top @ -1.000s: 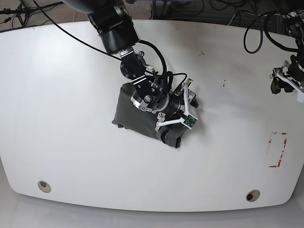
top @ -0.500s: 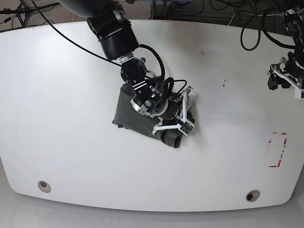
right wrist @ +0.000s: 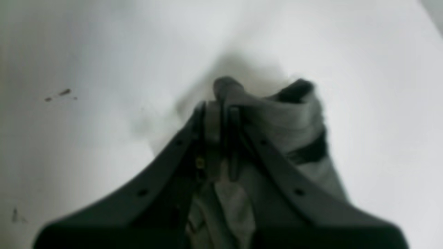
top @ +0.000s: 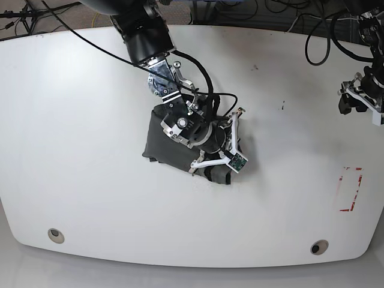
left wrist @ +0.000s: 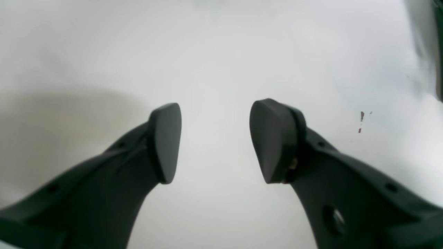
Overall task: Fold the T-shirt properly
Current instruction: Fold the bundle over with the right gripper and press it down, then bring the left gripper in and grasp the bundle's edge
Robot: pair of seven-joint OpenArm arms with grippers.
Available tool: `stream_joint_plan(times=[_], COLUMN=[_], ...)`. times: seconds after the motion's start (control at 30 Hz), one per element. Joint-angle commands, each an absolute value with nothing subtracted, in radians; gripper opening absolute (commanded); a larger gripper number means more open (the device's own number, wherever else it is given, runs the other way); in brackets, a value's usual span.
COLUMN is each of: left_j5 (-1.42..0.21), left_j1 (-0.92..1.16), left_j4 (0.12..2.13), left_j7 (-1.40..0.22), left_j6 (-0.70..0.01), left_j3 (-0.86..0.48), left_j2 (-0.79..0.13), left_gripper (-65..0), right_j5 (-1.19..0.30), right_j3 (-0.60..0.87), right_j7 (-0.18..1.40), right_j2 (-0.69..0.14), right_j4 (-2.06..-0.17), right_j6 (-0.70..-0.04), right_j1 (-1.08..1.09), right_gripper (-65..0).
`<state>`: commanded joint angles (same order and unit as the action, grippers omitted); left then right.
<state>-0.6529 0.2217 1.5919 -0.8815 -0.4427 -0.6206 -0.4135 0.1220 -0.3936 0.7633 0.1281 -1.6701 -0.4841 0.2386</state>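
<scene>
The T-shirt (top: 163, 141) lies as a compact dark charcoal bundle near the middle of the white table (top: 72, 120). My right gripper (top: 221, 172) sits over the bundle's lower right corner. In the right wrist view this gripper (right wrist: 221, 103) is shut on a bunched fold of grey T-shirt fabric (right wrist: 294, 117), held just above the table. My left gripper (top: 360, 103) hovers at the far right edge, well away from the shirt. In the left wrist view it (left wrist: 214, 141) is open, and only bare table shows between its fingers (left wrist: 166, 141).
A red tape rectangle (top: 351, 189) marks the table at the right. Two round holes (top: 55, 234) (top: 318, 246) sit near the front edge. Cables hang behind the back edge. Small dark specks (top: 283, 106) dot the surface.
The right arm's wrist has turned and shifted slightly down over the bundle, dragging the gripped corner with it. The left arm has barely moved.
</scene>
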Motion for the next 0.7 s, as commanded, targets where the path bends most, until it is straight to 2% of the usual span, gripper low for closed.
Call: stream_joint_plan(times=[0.3, 0.7], left_j5=[-0.651, -0.65], left_j1=[0.222, 0.222], left_j4=[1.592, 1.592], left_j7=[-0.881, -0.881], left_j6=[-0.443, -0.443], left_j3=[-0.616, -0.616], left_j2=[-0.412, -0.412], left_gripper=[-31.8, -31.8], right_j5=[0.119, 0.117], right_j3=[-0.398, -0.406], right_j7=[0.842, 0.842], right_j2=[0.116, 0.122], right_j4=[-1.785, -1.788], right_j6=[-0.562, -0.564], right_j1=[0.174, 0.113], right_gripper=[-65.0, -64.8])
